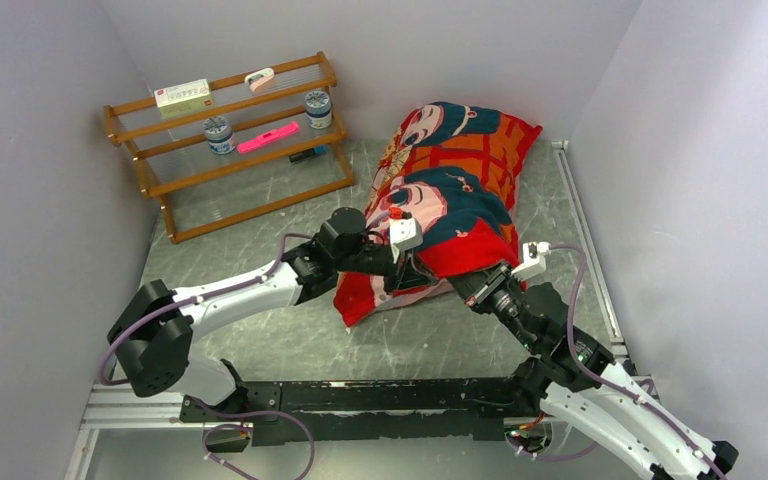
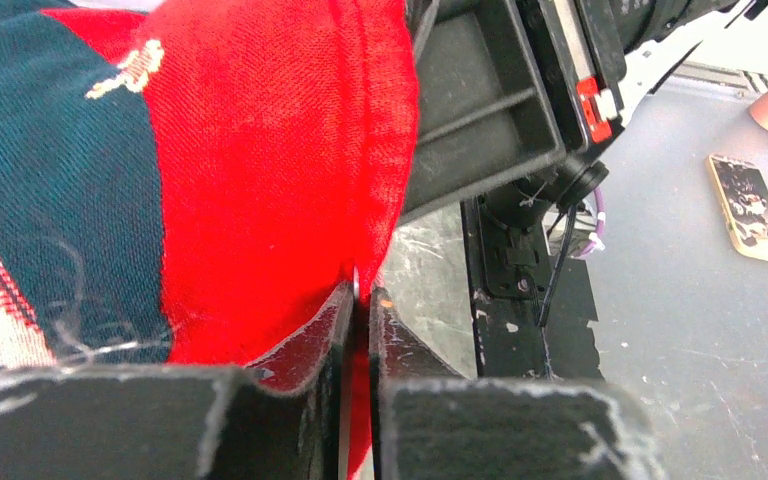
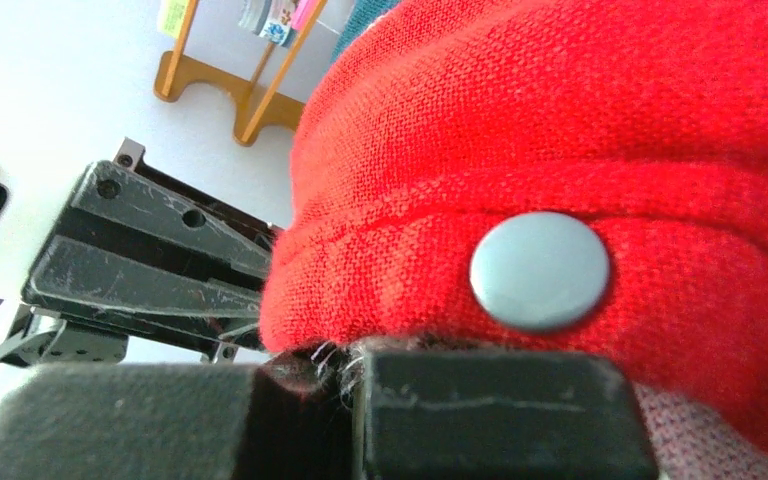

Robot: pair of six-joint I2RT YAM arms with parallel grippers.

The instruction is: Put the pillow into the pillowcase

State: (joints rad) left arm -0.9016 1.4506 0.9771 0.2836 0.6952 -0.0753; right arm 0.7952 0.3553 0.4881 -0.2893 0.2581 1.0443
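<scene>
The red pillowcase (image 1: 450,180), printed with teal-haired cartoon faces, lies plump from the back right corner toward the table's middle. The pillow is hidden; no white of it shows. At the case's near end both arms meet. My left gripper (image 1: 405,278) is shut on the red edge of the pillowcase (image 2: 290,150), the cloth running down between the closed jaws of this gripper (image 2: 362,292). My right gripper (image 1: 467,282) is shut on the rolled red hem (image 3: 560,130), beside a grey snap button (image 3: 540,270); its tips (image 3: 345,362) are buried in the fabric.
A wooden rack (image 1: 230,130) at the back left holds two jars, a pink object and a box. Grey walls close in left, back and right. A black rail (image 1: 360,400) runs along the near edge. A small patterned card (image 2: 750,210) lies on the floor beyond the table.
</scene>
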